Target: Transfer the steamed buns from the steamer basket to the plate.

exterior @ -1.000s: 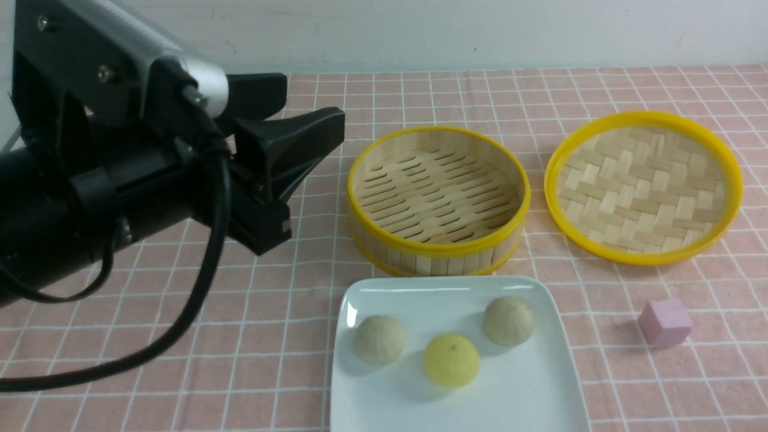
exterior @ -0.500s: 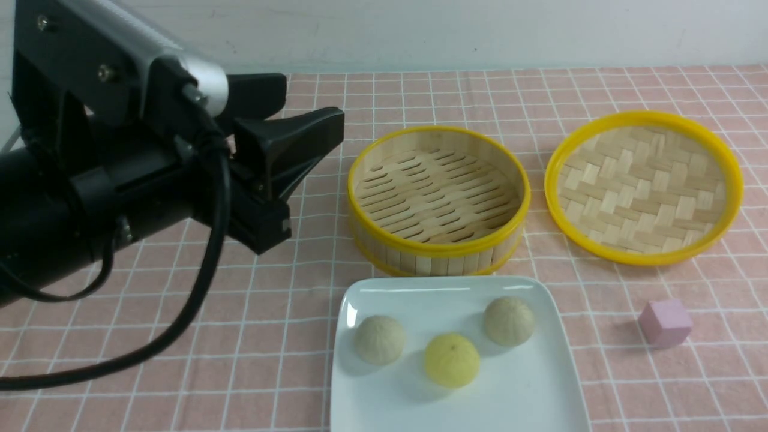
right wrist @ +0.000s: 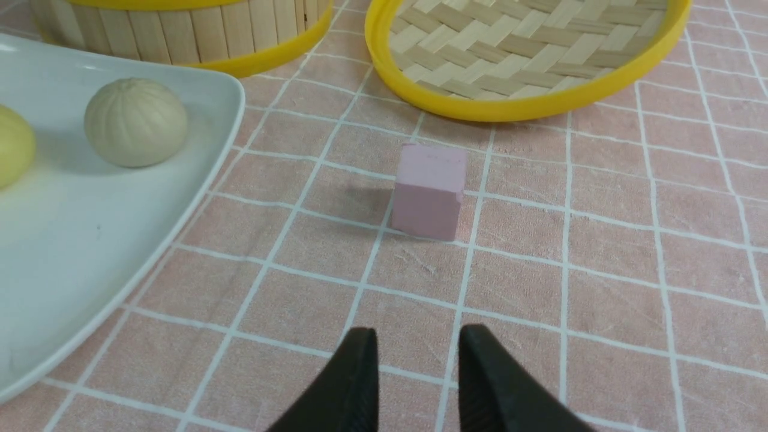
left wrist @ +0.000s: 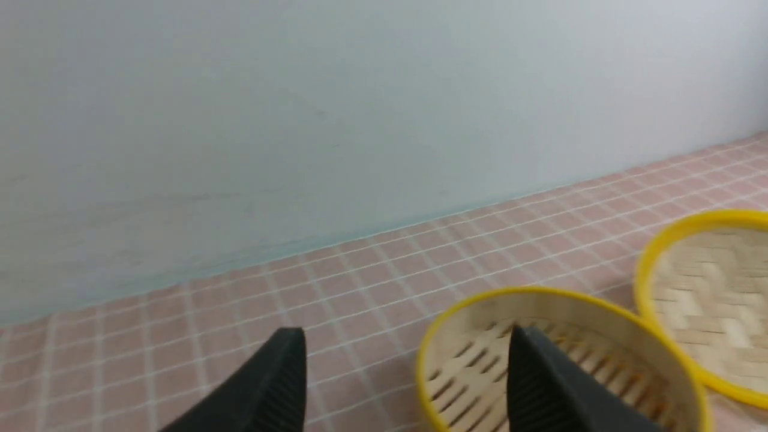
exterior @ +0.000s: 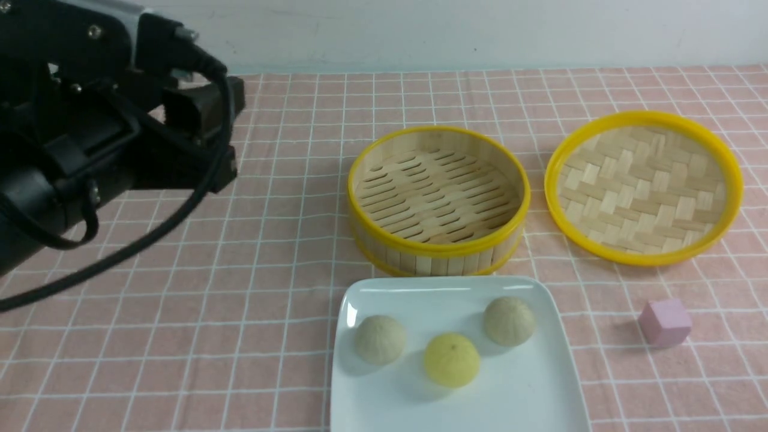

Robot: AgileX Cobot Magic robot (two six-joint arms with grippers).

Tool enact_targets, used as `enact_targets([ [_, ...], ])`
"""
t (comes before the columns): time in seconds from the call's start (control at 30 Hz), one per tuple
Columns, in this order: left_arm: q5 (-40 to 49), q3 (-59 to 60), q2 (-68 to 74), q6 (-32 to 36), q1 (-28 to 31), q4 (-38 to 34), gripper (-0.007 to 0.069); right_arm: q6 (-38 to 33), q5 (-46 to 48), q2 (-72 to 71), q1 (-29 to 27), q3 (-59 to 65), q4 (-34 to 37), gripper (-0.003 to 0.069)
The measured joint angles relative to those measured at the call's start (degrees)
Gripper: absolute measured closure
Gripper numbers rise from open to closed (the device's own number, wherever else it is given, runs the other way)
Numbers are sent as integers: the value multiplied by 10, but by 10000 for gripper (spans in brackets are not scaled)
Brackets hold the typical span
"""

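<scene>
Three steamed buns lie on the white square plate (exterior: 540, 396): a grey one (exterior: 379, 339) at left, a yellow one (exterior: 451, 359) in the middle, a grey one (exterior: 509, 321) at right. The steamer basket (exterior: 438, 249) stands just behind the plate with nothing in it. My left gripper (exterior: 231, 141) is open and empty, held in the air to the far left of the basket; in its wrist view (left wrist: 406, 336) the jaws stand wide apart. My right gripper (right wrist: 420, 333) is out of the front view; its jaws stand a little apart, empty, low over the cloth near the pink cube (right wrist: 429, 192).
The shallow woven lid (exterior: 645, 186) lies to the right of the basket. The pink cube (exterior: 665, 323) sits on the checked cloth right of the plate. A wall runs along the table's far edge. The left arm's cable hangs over the left of the table.
My left arm has drawn back to the left and away from the basket, still open. The buns, plate, basket, lid and cube have not moved.
</scene>
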Motion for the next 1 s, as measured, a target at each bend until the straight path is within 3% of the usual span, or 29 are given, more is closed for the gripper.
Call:
enact_targets([
  [0.2, -62, 80, -25, -46, 60, -8, 165, 0, 0, 0, 0, 0, 1, 429],
  [0.53, 83, 330, -245, -55, 258, -6, 165, 0, 0, 0, 0, 0, 1, 423],
  [0.7, 87, 382, -312, -54, 287, -6, 165, 0, 0, 0, 0, 0, 1, 423],
  [1.0, 86, 427, -400, -54, 290, -5, 165, 0, 0, 0, 0, 0, 1, 423],
])
